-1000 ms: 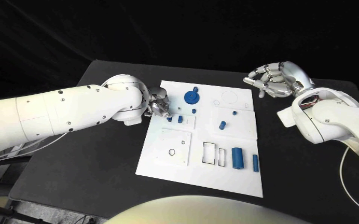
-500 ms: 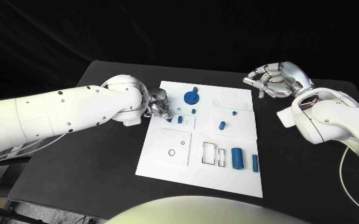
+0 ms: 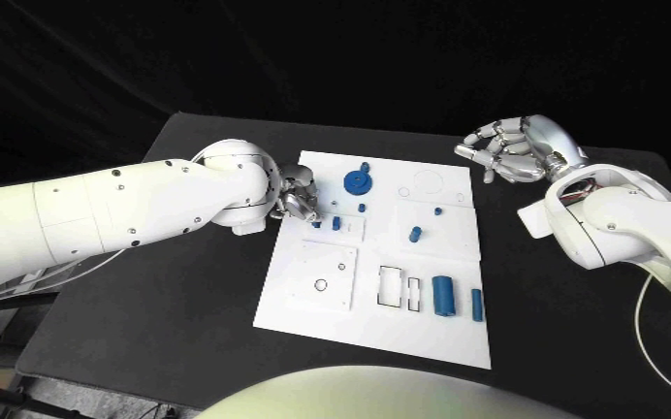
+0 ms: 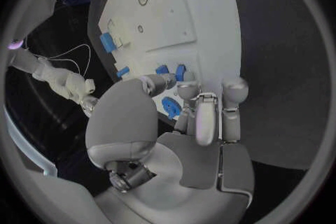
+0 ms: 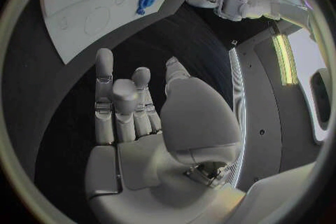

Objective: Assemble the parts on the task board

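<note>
Left hand [image 3: 297,197] fingers beside small blue parts [image 3: 335,221].

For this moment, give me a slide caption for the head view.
Left hand reaches over the task board's far-left corner near the blue parts; right hand hovers beyond its right edge, holding nothing.

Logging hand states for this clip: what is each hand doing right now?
Left hand: at the task board's left edge, fingers curled; a grip cannot be told.
Right hand: fingers curled in, holds nothing, off the board.
</note>
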`<action>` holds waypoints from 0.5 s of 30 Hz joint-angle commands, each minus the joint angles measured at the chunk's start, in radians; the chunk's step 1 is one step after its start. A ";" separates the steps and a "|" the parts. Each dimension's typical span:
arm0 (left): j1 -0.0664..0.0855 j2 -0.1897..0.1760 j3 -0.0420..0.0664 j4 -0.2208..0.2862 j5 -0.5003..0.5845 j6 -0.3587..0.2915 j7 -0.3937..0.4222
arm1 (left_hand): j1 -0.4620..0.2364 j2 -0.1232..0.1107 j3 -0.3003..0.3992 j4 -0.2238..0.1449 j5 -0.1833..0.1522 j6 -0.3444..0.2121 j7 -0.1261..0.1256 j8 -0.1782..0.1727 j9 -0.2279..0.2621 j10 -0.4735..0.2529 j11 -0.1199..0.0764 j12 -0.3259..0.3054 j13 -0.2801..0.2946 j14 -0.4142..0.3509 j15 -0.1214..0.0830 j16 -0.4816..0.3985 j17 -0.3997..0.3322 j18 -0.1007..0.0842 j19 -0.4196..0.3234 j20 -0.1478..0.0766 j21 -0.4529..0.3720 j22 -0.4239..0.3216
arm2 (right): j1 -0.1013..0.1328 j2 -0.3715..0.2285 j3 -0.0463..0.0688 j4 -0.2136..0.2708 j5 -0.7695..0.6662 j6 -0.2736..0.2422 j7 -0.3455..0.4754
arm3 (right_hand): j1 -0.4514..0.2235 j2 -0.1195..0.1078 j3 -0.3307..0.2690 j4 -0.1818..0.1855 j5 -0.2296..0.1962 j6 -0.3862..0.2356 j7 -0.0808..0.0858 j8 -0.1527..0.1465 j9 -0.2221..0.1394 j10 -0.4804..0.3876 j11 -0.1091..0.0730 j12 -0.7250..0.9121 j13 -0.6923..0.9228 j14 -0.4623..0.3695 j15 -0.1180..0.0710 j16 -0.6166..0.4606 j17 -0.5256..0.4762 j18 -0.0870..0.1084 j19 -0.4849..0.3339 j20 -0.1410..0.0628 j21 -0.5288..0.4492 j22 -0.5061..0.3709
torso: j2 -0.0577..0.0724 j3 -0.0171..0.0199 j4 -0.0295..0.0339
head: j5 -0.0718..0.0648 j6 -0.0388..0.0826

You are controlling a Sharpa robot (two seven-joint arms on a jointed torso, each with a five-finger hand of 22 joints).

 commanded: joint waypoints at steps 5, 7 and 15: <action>-0.003 0.008 -0.001 -0.001 0.007 0.025 0.006 | -0.024 0.005 0.130 -0.124 -0.003 0.032 -0.026 0.013 0.015 0.022 -0.004 0.016 0.019 0.048 -0.008 0.003 0.017 -0.012 0.010 -0.003 0.006 0.010 | -0.001 -0.001 0.000 0.003 -0.012 0.012 0.009 | -0.002 0.010 -0.004 0.001 -0.002 -0.008 -0.002 0.003 0.002 -0.005 -0.002 -0.005 -0.001 -0.006 -0.003 -0.003 0.000 0.020 0.000 0.006 -0.004 -0.001 | 0.002 0.0006 -0.0007 | -0.002 -0.001; -0.003 0.009 -0.001 -0.002 0.008 0.027 0.006 | -0.027 0.004 0.127 -0.123 -0.003 0.033 -0.027 0.014 0.016 0.024 -0.005 0.017 0.022 0.048 -0.008 0.003 0.017 -0.012 0.011 -0.003 0.007 0.011 | -0.001 -0.001 0.000 0.003 -0.012 0.012 0.009 | -0.002 0.010 -0.004 0.001 -0.002 -0.008 -0.002 0.003 0.002 -0.005 -0.002 -0.005 -0.001 -0.006 -0.003 -0.003 0.000 0.020 0.000 0.006 -0.004 -0.001 | 0.002 0.0006 -0.0003 | -0.003 -0.002; -0.003 0.010 -0.001 -0.005 0.008 0.033 0.006 | -0.054 -0.002 0.107 -0.109 -0.007 0.038 -0.034 0.016 0.022 0.031 -0.010 0.022 0.031 0.048 -0.012 0.003 0.018 -0.012 0.012 -0.005 0.006 0.012 | -0.001 -0.001 0.000 0.003 -0.012 0.012 0.009 | -0.002 0.010 -0.004 0.001 -0.002 -0.008 -0.002 0.003 0.002 -0.005 -0.002 -0.005 -0.001 -0.006 -0.003 -0.003 0.000 0.020 0.000 0.006 -0.004 -0.001 | 0.000 0.0001 0.0005 | -0.004 -0.005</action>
